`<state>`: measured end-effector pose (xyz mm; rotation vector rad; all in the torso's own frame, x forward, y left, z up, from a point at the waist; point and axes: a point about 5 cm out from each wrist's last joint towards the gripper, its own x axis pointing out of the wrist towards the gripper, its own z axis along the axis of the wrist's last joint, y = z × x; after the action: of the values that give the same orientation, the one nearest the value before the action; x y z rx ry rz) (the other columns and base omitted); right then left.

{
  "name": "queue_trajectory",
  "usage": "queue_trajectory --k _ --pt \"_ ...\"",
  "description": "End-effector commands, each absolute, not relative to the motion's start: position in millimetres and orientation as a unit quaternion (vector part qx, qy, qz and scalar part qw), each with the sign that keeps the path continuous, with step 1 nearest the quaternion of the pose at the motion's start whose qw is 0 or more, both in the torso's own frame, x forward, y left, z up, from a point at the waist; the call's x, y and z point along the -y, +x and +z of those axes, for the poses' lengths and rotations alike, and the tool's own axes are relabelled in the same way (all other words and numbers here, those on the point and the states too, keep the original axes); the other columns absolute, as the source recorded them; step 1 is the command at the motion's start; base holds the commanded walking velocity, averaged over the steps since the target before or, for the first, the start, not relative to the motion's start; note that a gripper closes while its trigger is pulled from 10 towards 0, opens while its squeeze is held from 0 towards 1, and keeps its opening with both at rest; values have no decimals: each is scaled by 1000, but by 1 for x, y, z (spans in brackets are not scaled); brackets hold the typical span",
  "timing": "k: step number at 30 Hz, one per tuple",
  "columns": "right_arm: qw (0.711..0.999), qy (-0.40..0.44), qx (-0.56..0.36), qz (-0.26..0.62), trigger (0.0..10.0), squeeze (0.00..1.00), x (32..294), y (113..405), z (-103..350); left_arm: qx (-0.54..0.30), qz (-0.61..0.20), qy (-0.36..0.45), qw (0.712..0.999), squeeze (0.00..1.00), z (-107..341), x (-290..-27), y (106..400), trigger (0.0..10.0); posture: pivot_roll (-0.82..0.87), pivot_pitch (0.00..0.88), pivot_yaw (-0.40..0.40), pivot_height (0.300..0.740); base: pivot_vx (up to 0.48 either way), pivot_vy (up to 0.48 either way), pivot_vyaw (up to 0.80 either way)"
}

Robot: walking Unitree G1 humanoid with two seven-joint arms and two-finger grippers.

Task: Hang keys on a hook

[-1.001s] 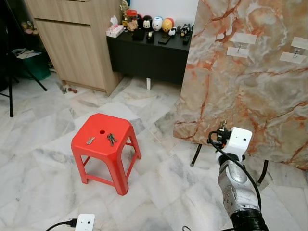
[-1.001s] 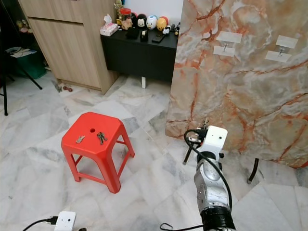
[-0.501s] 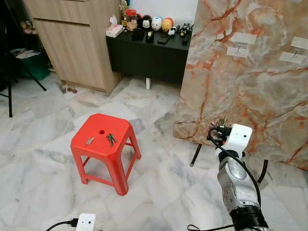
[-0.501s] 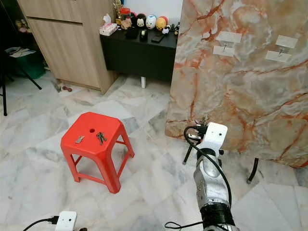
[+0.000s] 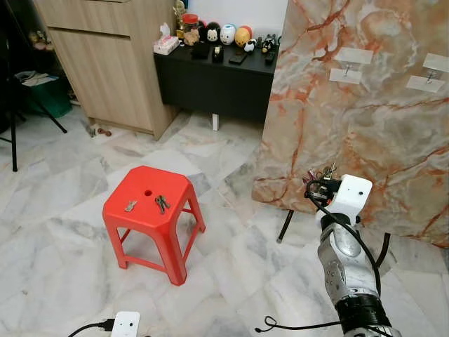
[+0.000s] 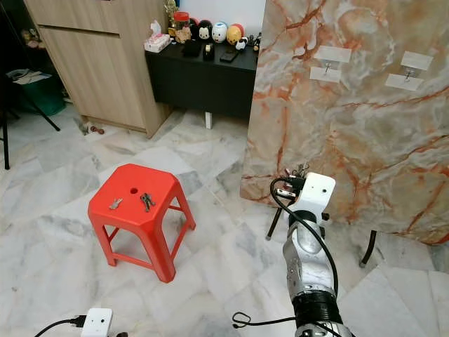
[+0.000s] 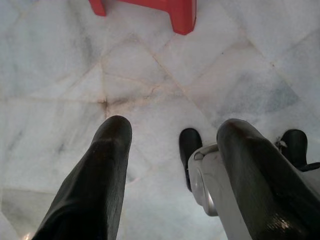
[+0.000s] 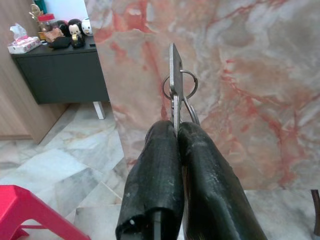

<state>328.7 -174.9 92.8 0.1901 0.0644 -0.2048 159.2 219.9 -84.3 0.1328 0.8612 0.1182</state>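
right gripper [image 8: 176, 131], lower centre of the right wrist view, pinches a bunch of keys [image 8: 176, 92] with the ring standing clear above the fingertips. the hooks [image 5: 349, 70] sit at upper right of the marble panel [image 5: 330, 119]. to hang well: raise high, keep the ring facing the hook. left gripper [image 7: 170, 150] hangs spread wide, holding nothing.

Stool [image 5: 149, 203] stands left of the marble board [image 5: 365, 119]; loose keys [image 5: 162, 203] on it, cabinet [image 5: 214, 81] behind, two hooks [image 5: 349, 69] high on the board
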Motion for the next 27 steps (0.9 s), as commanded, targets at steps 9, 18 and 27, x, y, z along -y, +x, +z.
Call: queue_trajectory --k 9,18,27 --pt "990 94 -15 -106 10000 0 176 333 100 -422 64 56 902 0 -86 -218 157 10000 69 35 -63 737 137 0 -57" --pt "989 99 -18 -107 10000 0 177 332 98 -433 66 54 898 0 -88 -219 152 10000 70 30 -65 737 264 0 -228" --pt "989 99 -12 -113 10000 0 177 333 100 -435 66 55 896 0 -88 -220 152 10000 75 21 -64 737 272 0 -175"
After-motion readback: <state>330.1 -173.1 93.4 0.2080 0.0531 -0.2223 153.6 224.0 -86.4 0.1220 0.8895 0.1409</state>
